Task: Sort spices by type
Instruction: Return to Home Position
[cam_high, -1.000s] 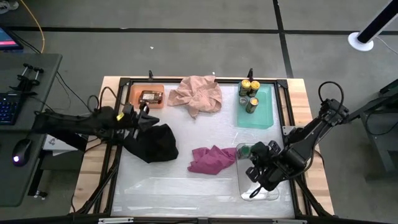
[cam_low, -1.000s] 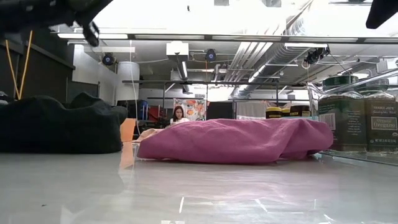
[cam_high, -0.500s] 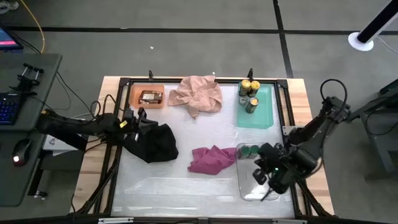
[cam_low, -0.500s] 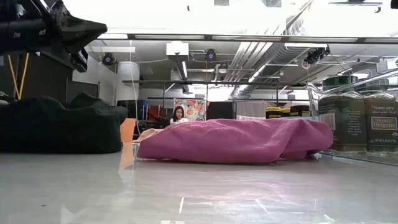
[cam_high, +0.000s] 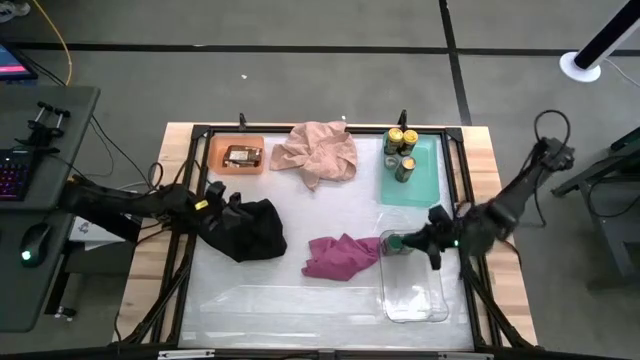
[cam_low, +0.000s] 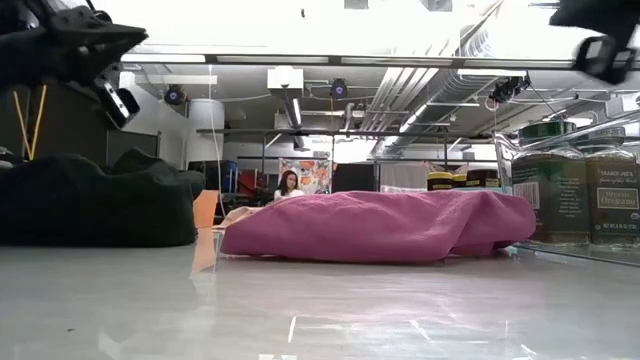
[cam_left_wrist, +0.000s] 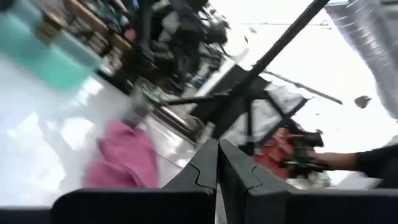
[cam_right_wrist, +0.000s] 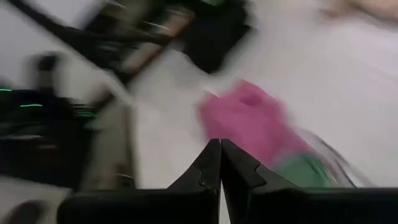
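The right gripper (cam_high: 433, 238) has lifted out of the clear bin (cam_high: 415, 305) and the left gripper (cam_high: 222, 194) has come down over the black cloth, both pinched closed and empty. Green-lidded jars (cam_high: 397, 242) stand at the bin's far end, yellow-lidded jars (cam_high: 399, 141) in the teal tray (cam_high: 420, 182), and a brown packet (cam_high: 242, 155) in the orange tray (cam_high: 216, 160). The sorting looks done, and the table's near middle lies open.

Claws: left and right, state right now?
Left claw: shut, holding nothing.
Right claw: shut, holding nothing.
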